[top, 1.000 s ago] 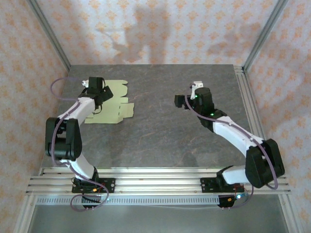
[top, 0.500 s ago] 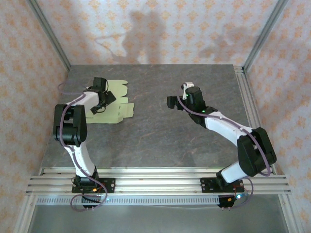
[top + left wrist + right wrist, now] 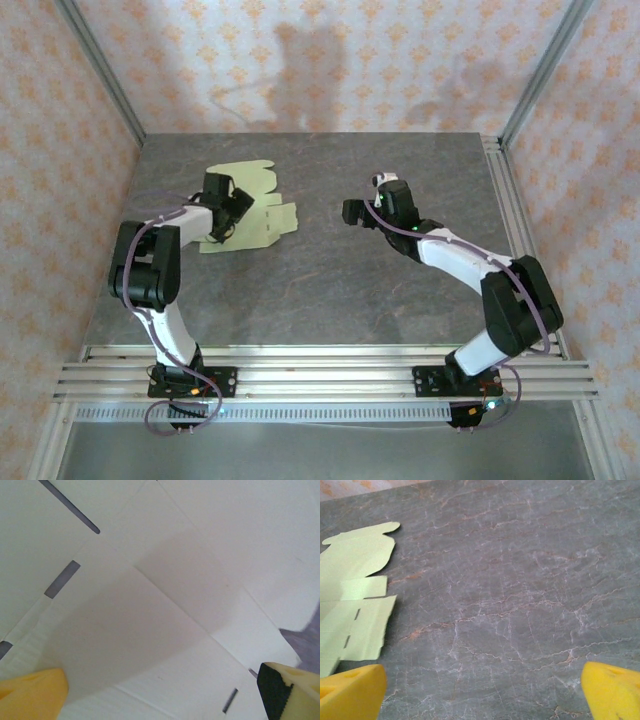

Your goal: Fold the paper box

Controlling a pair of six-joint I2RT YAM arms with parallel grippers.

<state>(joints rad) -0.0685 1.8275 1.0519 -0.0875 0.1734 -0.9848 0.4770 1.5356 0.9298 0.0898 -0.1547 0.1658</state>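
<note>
Nearest are the silver metal rails (image 3: 330,365) at the front edge. Two robot arms are bolted to them, side by side. The left arm (image 3: 150,270) is white and black, and so is the right arm (image 3: 480,275).

Past the rails lies one dark grey, stone-look tabletop (image 3: 330,290).

The right tool (image 3: 481,692) hangs over a bare part of the tabletop, right of the middle. It points toward the left side. Its two yellow fingertips (image 3: 612,690) stand far apart, so this tool is wide and holds nothing.

There is one paper box (image 3: 265,220). It is a flat sheet of thin, pale green card with flaps and tabs cut into it. It lies on the far left part of the tabletop, well apart from the right tool. The right wrist view shows two small slits in one of its flaps.

The left tool (image 3: 160,692) is right over the sheet and very close to it. Its two fingertips (image 3: 30,695), yellow with a black pad on one, stand far apart, so this tool is wide too and is not pinching the card. I cannot tell if it touches the card. This tool throws a soft shadow on the sheet.

Farthest away are pale walls (image 3: 400,60) with small orange flower shapes.
</note>
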